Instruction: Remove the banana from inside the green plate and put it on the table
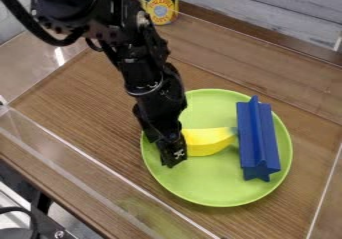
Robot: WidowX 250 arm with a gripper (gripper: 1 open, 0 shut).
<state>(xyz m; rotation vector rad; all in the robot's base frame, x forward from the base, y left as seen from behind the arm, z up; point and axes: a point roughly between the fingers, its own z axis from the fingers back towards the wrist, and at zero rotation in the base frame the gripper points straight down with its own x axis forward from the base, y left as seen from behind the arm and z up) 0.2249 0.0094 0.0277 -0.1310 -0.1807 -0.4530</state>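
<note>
The yellow banana [210, 141] lies inside the lime-green plate [201, 191], near its middle, its left end hidden behind my gripper. My black gripper [170, 146] points steeply down over the plate's left part, its fingers reaching down at the banana's left end; they look open, though the near finger blocks the gap. I cannot tell whether they touch the fruit. A blue ridged block [258, 140] lies in the plate to the banana's right. The plate rests on the brown wood-grain table [80, 103].
Clear acrylic walls [54, 148] line the table's left and front edges. A can-like container [162, 5] stands at the back behind the arm. Bare tabletop stretches left of the plate and behind it.
</note>
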